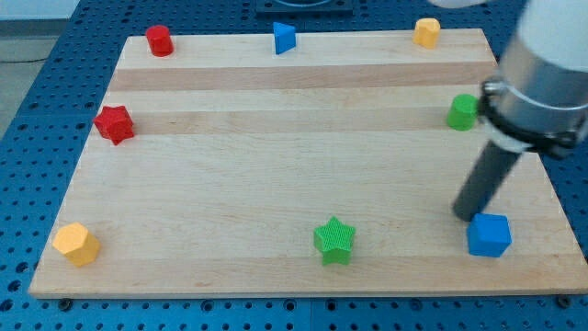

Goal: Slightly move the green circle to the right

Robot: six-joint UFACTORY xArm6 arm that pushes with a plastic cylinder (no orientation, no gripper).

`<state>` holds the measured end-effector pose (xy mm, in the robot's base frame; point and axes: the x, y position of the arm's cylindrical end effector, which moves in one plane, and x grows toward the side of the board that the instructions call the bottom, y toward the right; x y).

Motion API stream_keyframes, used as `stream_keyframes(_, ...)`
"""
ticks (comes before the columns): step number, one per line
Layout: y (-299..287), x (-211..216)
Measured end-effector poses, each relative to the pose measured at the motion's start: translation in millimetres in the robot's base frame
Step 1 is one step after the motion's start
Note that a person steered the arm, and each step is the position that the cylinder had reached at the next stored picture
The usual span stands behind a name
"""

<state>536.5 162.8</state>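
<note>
Camera view shows my tip [464, 217] resting on the surface [276, 165] at the lower right of the frame, just above and to the left of the blue cube [489, 235], close to touching it though I cannot tell whether it does. No pincer exists on this arm, only the dark rod, so nothing is open, closed or gripped. The green circle [462, 112] sits at the right edge of the frame's upper half, in full view just left of the arm's grey body, and is well apart from my tip. I judge the step in hand to be the approach: the push has not begun, because the tip is below the circle and not at its left side. The next move calls for carrying the tip up the frame to a spot just left of the circle, then a short nudge toward the right, kept gentle since the surface's edge is near. Other blocks lie far off: a green star [334, 240] at bottom centre, a red star [115, 123] at left. No containers appear anywhere, so nothing is held in one.
</note>
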Motion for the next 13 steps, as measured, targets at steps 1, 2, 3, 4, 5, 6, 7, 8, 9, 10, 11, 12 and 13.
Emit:
stream_keyframes(1, -25, 10)
stream_keyframes(2, -14, 30)
stream_keyframes(3, 3, 31)
stream_keyframes(4, 21, 31)
stream_keyframes(5, 33, 31)
stream_keyframes(6, 46, 31)
stream_keyframes(7, 35, 23)
stream_keyframes(8, -5, -23)
stream_keyframes(9, -58, -91)
stream_keyframes(10, -88, -159)
stream_keyframes(11, -65, -192)
stream_keyframes(12, -37, -218)
stream_keyframes(13, -10, -216)
